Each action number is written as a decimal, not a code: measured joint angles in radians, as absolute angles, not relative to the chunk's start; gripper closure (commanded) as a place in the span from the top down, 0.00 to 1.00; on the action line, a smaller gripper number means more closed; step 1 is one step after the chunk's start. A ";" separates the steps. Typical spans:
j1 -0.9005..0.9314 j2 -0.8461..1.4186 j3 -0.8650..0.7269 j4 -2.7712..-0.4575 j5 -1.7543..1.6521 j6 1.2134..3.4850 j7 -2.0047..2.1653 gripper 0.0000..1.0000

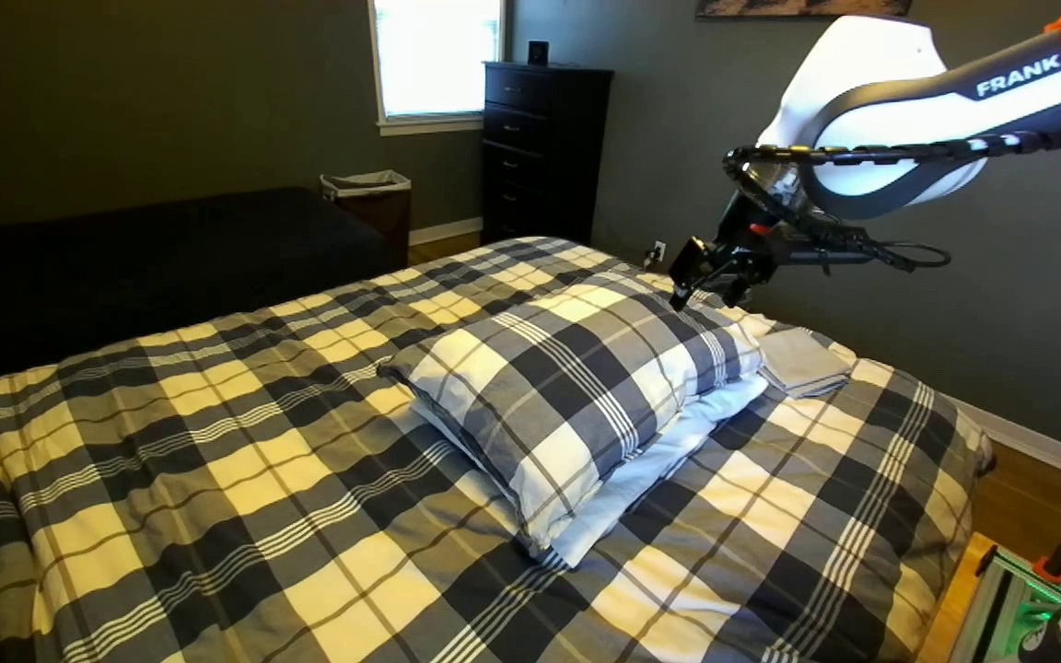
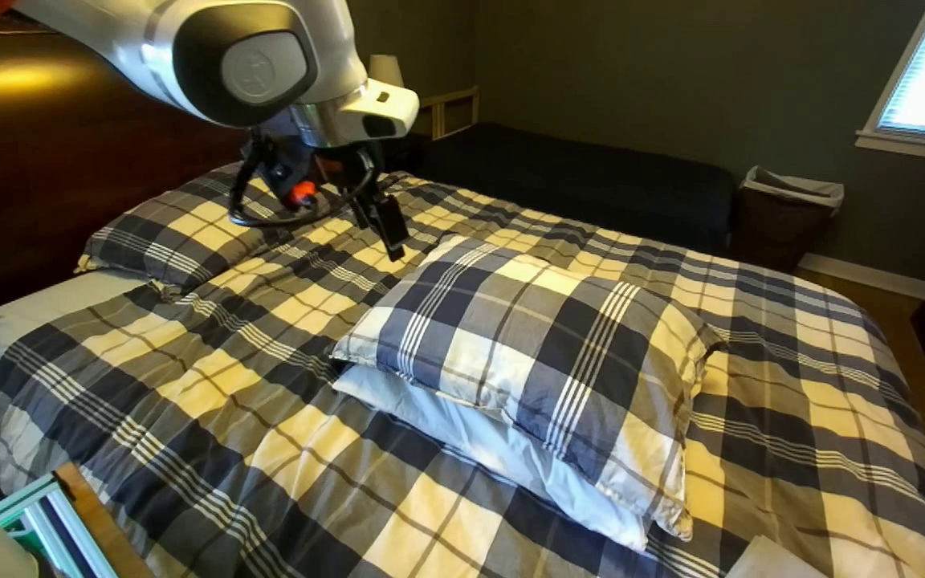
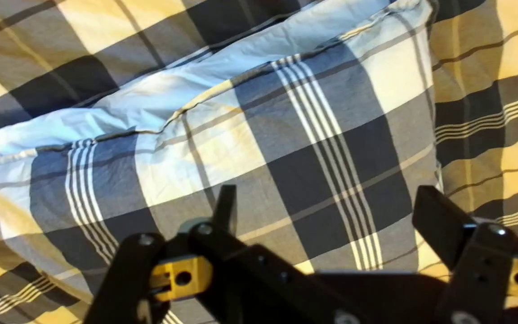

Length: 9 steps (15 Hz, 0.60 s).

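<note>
My gripper [image 3: 327,198] is open in the wrist view, with nothing between its spread fingers. It also shows in both exterior views [image 1: 707,293] [image 2: 386,233], above the bed close to a plaid pillow [image 1: 577,368]. The pillow lies near the bed's middle and fills much of the wrist view [image 3: 259,180]; it also shows here [image 2: 543,337]. The fingers appear apart from it. A pale blue-white pillow or cloth [image 2: 478,449] sticks out from under one long side, also in the wrist view [image 3: 151,99]. A folded grey cloth [image 1: 802,361] lies beside the pillow.
A plaid cover [image 1: 245,442] spreads over the bed. Another plaid pillow [image 2: 189,229] lies by the wooden headboard [image 2: 69,112]. A dark bed [image 1: 153,258], a lined bin [image 1: 369,198] and a dark dresser [image 1: 544,147] stand beyond. A wooden-edged stand [image 2: 105,522] is beside the bed.
</note>
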State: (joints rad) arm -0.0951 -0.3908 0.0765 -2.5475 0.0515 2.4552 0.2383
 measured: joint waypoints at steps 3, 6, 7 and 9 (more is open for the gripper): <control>-0.114 -0.277 0.024 -2.467 -0.028 2.484 0.122 1.00; -0.115 -0.152 -0.010 -2.392 -0.051 2.578 0.031 1.00; -0.115 -0.110 -0.018 -2.370 -0.051 2.617 0.010 1.00; -0.113 -0.026 -0.031 -2.325 -0.048 2.692 -0.018 1.00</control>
